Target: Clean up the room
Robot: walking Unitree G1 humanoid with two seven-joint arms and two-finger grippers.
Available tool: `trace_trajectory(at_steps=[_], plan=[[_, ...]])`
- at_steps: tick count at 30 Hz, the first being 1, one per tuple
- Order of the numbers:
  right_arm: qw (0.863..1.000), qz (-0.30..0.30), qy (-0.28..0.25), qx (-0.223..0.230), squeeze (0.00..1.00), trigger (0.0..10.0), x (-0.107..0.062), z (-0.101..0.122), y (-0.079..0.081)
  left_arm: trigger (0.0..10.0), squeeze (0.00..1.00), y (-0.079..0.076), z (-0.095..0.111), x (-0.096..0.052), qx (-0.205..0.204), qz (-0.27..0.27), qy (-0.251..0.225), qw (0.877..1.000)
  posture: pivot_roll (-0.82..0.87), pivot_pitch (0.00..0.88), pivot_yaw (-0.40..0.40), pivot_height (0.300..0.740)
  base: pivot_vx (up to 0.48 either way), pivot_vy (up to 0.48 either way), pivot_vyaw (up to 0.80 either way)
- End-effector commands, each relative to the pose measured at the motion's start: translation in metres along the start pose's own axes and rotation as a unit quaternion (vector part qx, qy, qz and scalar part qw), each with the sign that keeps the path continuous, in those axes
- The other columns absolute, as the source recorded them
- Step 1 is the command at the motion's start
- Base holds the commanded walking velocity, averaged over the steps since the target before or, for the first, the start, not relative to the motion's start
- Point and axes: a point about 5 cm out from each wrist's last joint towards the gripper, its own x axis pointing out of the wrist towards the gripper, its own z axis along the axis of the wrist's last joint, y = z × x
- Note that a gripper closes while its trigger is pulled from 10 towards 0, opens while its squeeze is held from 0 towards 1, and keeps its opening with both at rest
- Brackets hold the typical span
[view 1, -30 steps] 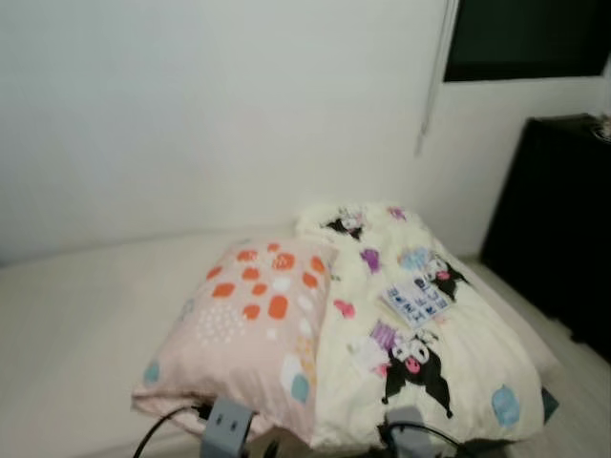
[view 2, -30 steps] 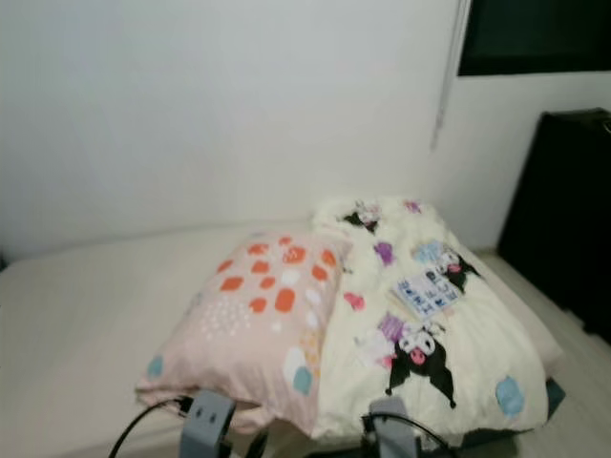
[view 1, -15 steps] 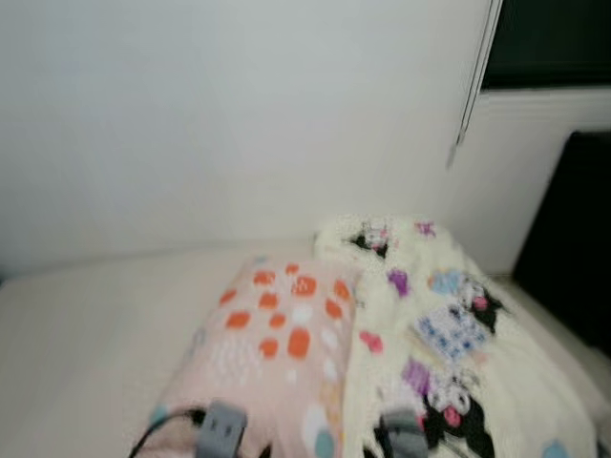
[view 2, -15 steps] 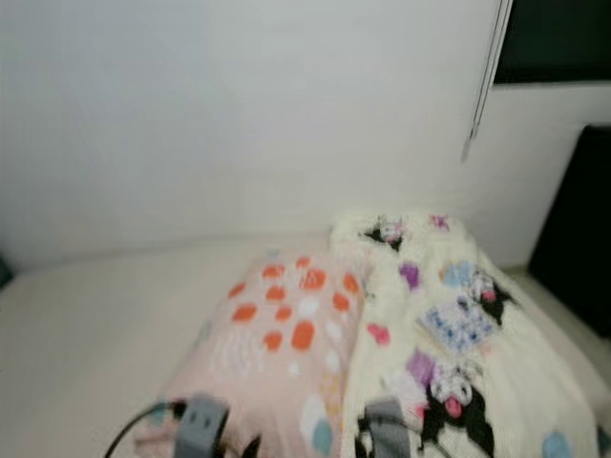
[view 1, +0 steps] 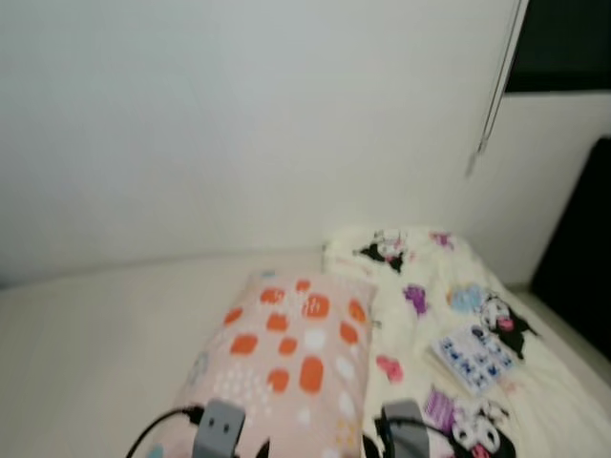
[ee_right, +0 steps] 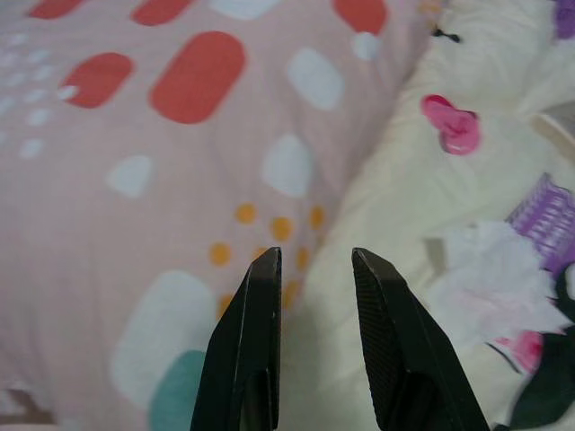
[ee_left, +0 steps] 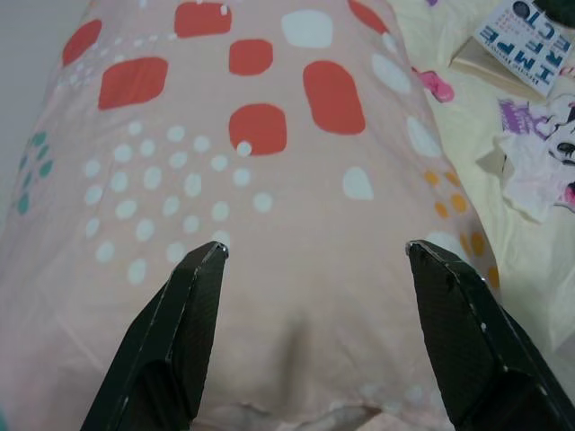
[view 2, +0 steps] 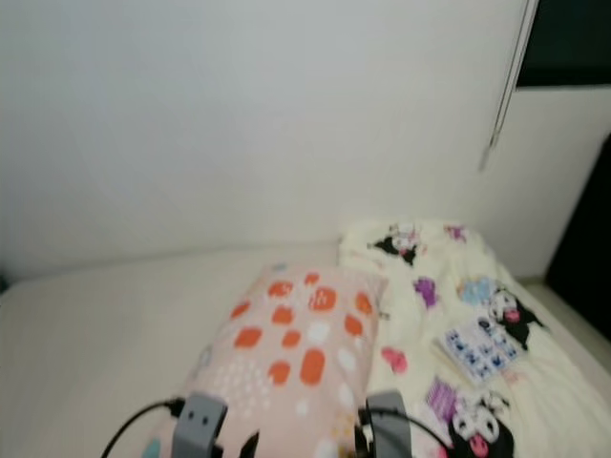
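A pink pillow [view 1: 286, 358] with orange and white patches is seen lying on a pale bed [view 1: 86, 334], its long axis running away from the robot toward the white wall [view 1: 239, 114]. The pillow's near end is found directly ahead of and just below the left gripper [ee_left: 314, 256], whose fingers are spread wide across the pillow's width without visibly touching it. The right gripper [ee_right: 314, 260] is held over the seam where the pillow's right edge meets a cream cartoon-print quilt [view 1: 477, 315]; its fingers are drawn near each other with a narrow gap between them, and nothing is pinched. The left arm is judged the nearer and better centred on the pillow. A crumpled white tissue [ee_right: 499, 283] is noted on the quilt just beside the right gripper. A blue-and-white booklet [view 1: 473, 355] is seen farther along the quilt. A dark cabinet [view 1: 582, 258] stands at the far right.
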Motion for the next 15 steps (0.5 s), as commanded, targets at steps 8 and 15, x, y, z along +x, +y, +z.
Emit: trace_trajectory(at_steps=[8,15], plan=[[1.0,0.002,0.01,0.009,0.0,10.0,-0.0032,-0.0069,0.0019,10.0,0.0,0.0034,-0.0051,-0.0047,-0.001,0.018,0.005,1.0,0.02,0.132,-0.02,0.74,0.0,-0.084,0.0],[1.0,0.001,0.01,0.009,0.0,10.0,-0.0034,-0.0071,0.001,10.0,0.0,0.0026,-0.0051,-0.0043,0.002,0.018,0.006,1.0,0.02,0.133,-0.019,0.74,0.0,-0.378,0.0]])
